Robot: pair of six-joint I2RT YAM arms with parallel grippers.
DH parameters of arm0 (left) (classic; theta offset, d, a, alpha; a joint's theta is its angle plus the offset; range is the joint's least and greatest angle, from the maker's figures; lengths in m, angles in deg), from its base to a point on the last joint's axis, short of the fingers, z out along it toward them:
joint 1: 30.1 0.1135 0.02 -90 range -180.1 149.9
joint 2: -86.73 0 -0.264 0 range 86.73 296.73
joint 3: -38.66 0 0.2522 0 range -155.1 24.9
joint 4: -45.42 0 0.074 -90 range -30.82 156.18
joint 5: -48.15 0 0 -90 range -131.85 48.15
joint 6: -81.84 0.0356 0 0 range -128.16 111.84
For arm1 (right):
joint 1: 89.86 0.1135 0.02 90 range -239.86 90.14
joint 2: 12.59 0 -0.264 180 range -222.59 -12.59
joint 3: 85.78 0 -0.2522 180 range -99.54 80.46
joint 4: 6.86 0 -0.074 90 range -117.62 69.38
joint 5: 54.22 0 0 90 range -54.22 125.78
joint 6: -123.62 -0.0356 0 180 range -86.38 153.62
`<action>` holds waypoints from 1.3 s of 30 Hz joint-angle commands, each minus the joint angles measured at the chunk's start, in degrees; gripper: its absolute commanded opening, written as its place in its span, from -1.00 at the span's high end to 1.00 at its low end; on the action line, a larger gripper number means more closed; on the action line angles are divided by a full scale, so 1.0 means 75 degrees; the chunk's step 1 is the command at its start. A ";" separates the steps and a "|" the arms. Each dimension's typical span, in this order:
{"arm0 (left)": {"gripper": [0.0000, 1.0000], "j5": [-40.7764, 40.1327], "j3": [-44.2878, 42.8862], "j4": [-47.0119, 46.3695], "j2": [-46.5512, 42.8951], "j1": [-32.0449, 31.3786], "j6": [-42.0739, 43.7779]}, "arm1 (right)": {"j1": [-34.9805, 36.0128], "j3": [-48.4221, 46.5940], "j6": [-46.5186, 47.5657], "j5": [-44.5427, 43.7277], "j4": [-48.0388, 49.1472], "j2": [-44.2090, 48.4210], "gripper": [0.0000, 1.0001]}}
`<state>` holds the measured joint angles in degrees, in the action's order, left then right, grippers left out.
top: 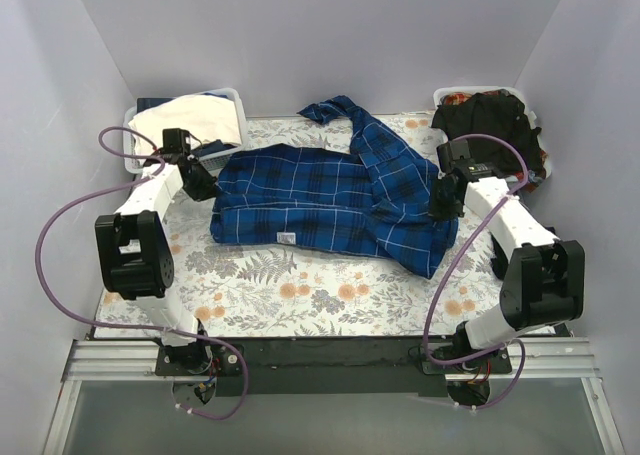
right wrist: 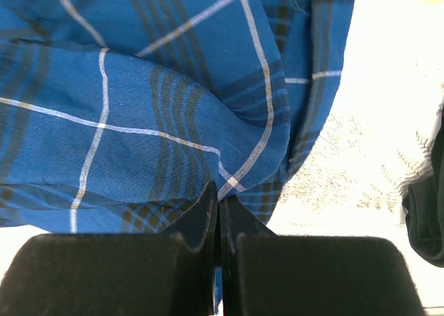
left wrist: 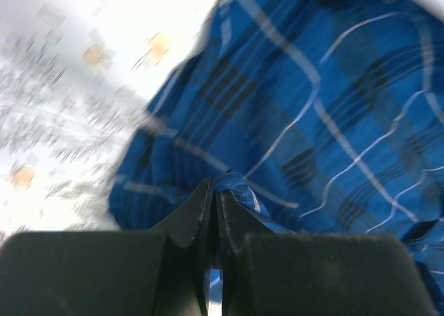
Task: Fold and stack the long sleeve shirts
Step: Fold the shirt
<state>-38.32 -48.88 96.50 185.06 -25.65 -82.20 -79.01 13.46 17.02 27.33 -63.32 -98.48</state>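
**Mid-fold grasp.** The plaid shirt lies spread across the middle of the worktop, with one sleeve trailing toward 12 o'clock. The black shirt is heaped in the basket at 2 o'clock. The left jaws, at the plaid shirt's 9 o'clock edge, are pressed together on a small tuck of cloth. The right jaws, at its 3 o'clock edge, are likewise closed on a hem fold. Both holds sit at the very tips, so a pull may let the cloth slip. Unequal travel of the arms would probably skew the fold, and the loose sleeve could drag and bunch.
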 commanded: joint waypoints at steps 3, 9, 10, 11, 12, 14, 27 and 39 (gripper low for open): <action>0.87 0.0185 -0.1037 -0.0476 0.0717 -0.0030 0.0157 | -0.0135 0.0133 -0.0013 -0.0374 0.0255 -0.0395 0.97; 0.46 0.0034 -0.1482 -0.0745 0.1245 -0.0054 0.0297 | -0.0134 -0.0148 -0.0025 -0.0186 0.0267 -0.0724 0.97; 0.43 -0.0013 -0.1576 -0.0757 0.1304 -0.0054 0.0333 | -0.0134 -0.0183 -0.0048 -0.0175 0.0267 -0.0771 0.97; 0.39 -0.0037 -0.1681 -0.0746 0.1374 -0.0054 0.0426 | -0.0134 -0.0300 -0.0060 -0.0174 0.0267 -0.0875 0.97; 0.32 -0.0049 -0.1938 -0.0595 0.1479 -0.0042 0.0462 | -0.0146 -0.0359 -0.0060 -0.0186 0.0244 -0.0946 0.83; 0.22 -0.0189 -0.2069 -0.0430 0.1480 -0.0054 0.0543 | -0.0135 -0.0592 -0.0107 -0.0291 0.0128 -0.1133 0.60; -0.22 -0.1454 -0.0992 0.0051 -0.0511 -0.0042 0.0825 | -0.0146 -0.0981 -0.0060 -0.0070 -0.0225 -0.0034 -0.34; -0.30 -0.1993 0.1480 0.0263 -0.1462 -0.0054 0.0380 | 0.1002 0.0085 0.0408 0.1335 -0.0226 0.0752 -0.27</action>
<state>-49.73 -42.08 98.19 177.17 -26.17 -78.18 -73.88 11.62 17.82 31.15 -64.56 -93.54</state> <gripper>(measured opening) 0.638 0.635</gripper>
